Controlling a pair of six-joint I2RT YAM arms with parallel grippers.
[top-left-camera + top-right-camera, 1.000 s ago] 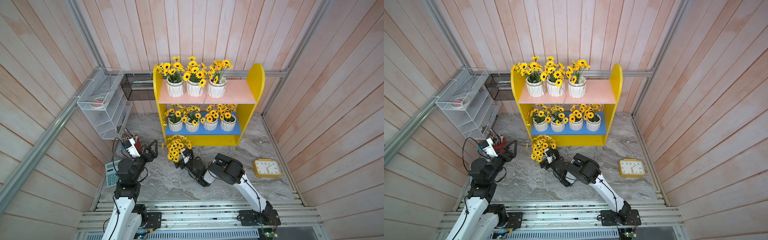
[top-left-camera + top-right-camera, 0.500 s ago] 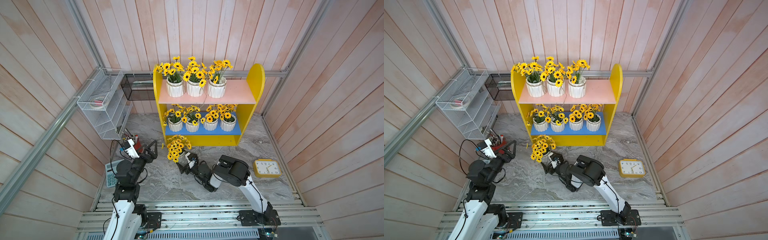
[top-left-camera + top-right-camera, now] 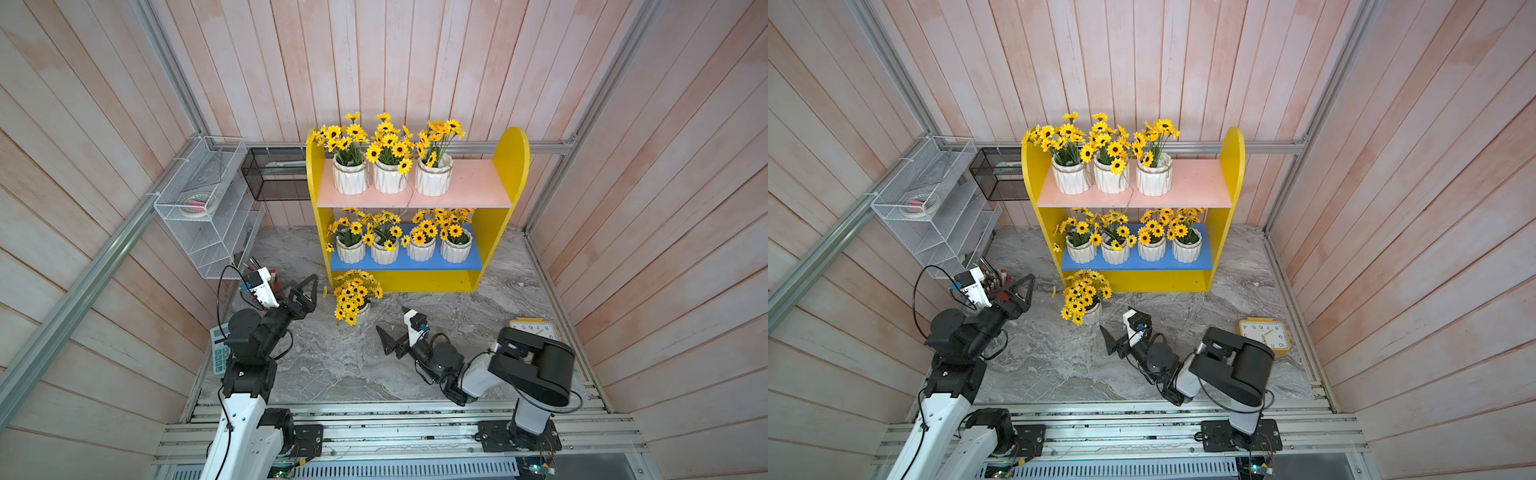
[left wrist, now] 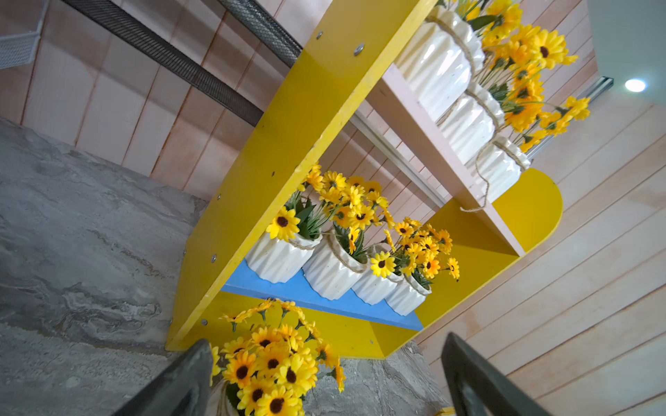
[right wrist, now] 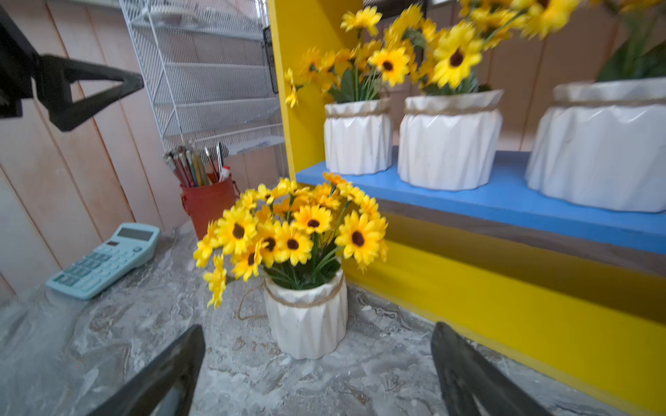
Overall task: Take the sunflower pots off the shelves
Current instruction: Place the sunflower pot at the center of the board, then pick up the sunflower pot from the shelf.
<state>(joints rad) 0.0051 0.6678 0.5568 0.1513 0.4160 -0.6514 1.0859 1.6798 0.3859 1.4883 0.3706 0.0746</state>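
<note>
The shelves [image 3: 512,166] are a yellow unit against the back wall. Three sunflower pots [image 3: 388,176] stand on its pink upper board [image 3: 473,187], and several more [image 3: 419,247] on the blue lower board [image 3: 473,259]. One sunflower pot [image 3: 362,312] [image 5: 306,317] stands upright on the marble floor in front of the unit's left end. My right gripper [image 3: 391,320] [image 5: 318,327] is open, low and just right of that pot, clear of it. To the pot's left, my left gripper [image 3: 309,287] [image 4: 326,342] hangs open and empty.
A white wire rack [image 3: 199,208] and a black mesh basket [image 3: 274,174] hang at the back left. A red pen cup [image 5: 209,205] and a light blue calculator [image 5: 104,259] sit by the left wall. A yellow clock [image 3: 534,328] lies at the right.
My right arm has drawn back from the floor pot toward the front right, its gripper open. The pot stays standing where it was. The left arm has barely moved.
</note>
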